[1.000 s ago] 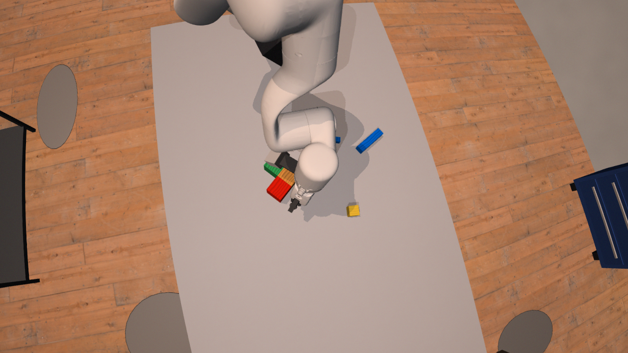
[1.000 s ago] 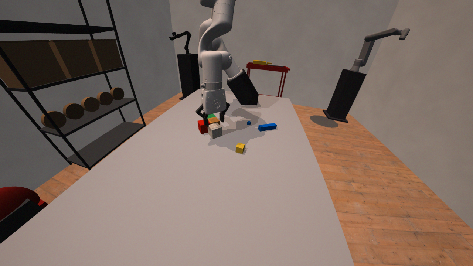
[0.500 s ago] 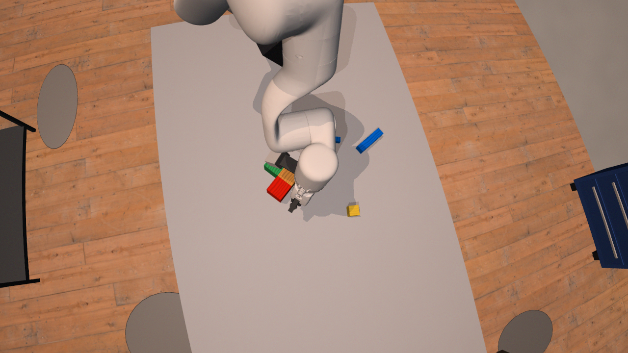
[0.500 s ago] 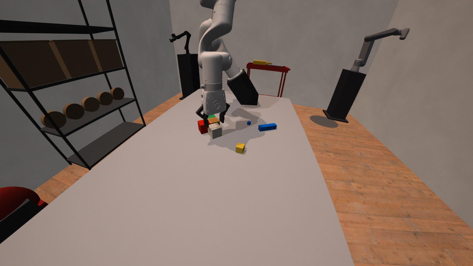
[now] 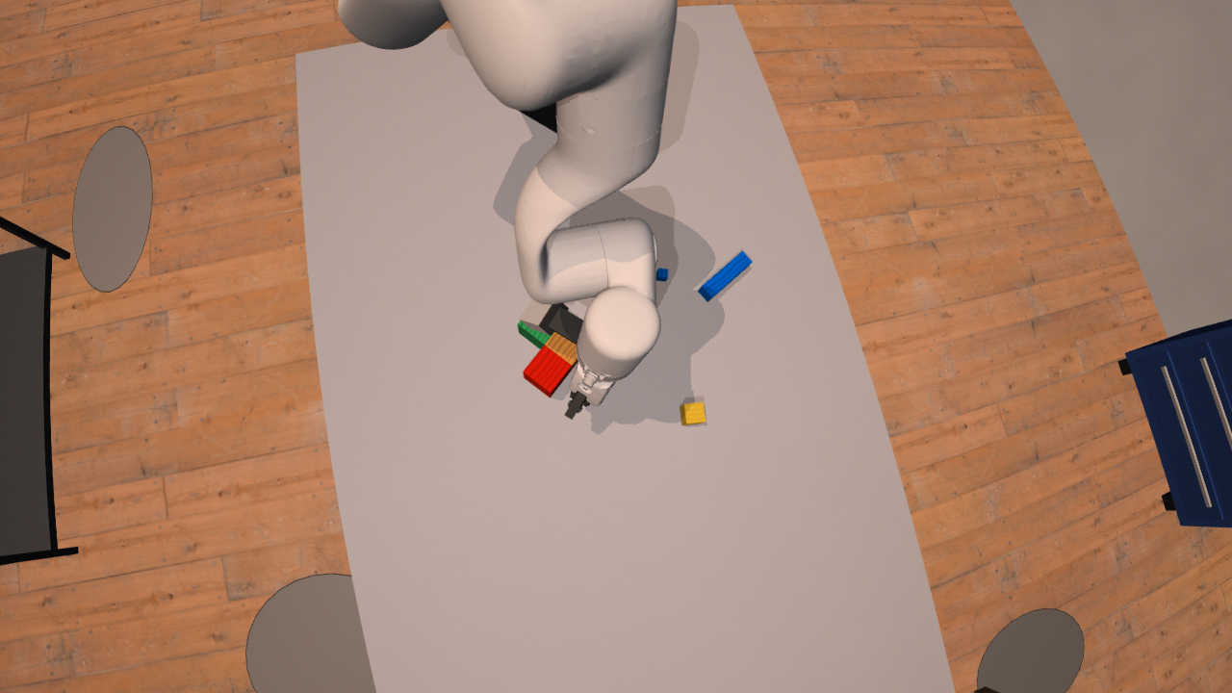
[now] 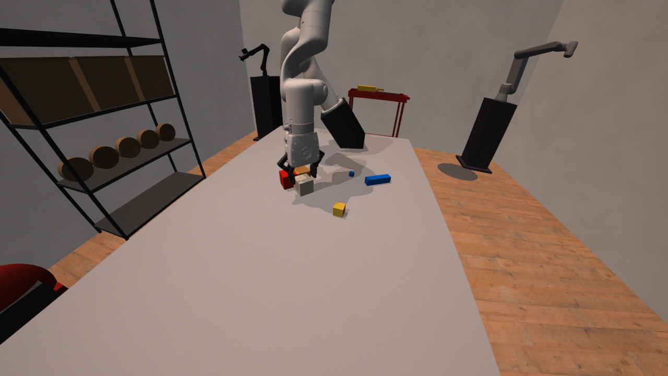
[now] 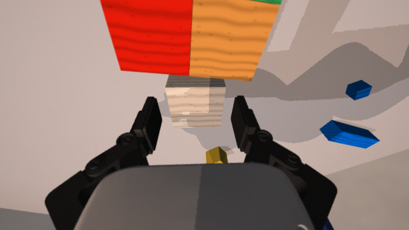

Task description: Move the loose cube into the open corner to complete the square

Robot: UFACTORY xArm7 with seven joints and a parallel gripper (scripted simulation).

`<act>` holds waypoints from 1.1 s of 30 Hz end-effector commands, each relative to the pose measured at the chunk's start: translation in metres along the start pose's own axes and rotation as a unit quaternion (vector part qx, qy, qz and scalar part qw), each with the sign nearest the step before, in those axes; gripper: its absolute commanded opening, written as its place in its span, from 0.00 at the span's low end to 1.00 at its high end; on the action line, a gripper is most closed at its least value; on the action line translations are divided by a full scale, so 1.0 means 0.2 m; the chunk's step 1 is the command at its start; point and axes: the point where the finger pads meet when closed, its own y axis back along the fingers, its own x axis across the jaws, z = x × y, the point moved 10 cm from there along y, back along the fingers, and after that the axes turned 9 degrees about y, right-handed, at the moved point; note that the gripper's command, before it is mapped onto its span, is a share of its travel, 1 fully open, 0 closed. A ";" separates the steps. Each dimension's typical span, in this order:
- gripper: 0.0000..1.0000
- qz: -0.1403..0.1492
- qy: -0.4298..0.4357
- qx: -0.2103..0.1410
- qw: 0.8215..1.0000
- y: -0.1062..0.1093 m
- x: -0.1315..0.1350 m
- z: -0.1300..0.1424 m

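From the wrist view, the gripper (image 7: 195, 119) hangs wide open and holds nothing, its black fingers straddling the pale loose cube (image 7: 195, 105) without touching it. The loose cube rests on the grey worktop (image 7: 64, 112). Just beyond the loose cube sit the red cube (image 7: 153, 35) and orange cube (image 7: 227, 38), flush side by side, with a green cube (image 7: 266, 1) behind them. A yellow block (image 7: 216, 156) lies nearer than the loose cube.

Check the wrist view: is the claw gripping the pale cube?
No: the claw is open, its fingers standing apart from the pale cube on either side.
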 end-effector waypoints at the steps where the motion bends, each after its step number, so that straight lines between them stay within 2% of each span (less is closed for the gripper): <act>1: 0.82 -0.001 0.000 -0.001 1.000 -0.02 0.00 0.00; 20: 0.82 -0.001 0.000 -0.001 1.000 -0.15 0.00 0.00; 33: 0.82 -0.001 0.000 -0.001 1.000 -0.18 0.00 0.00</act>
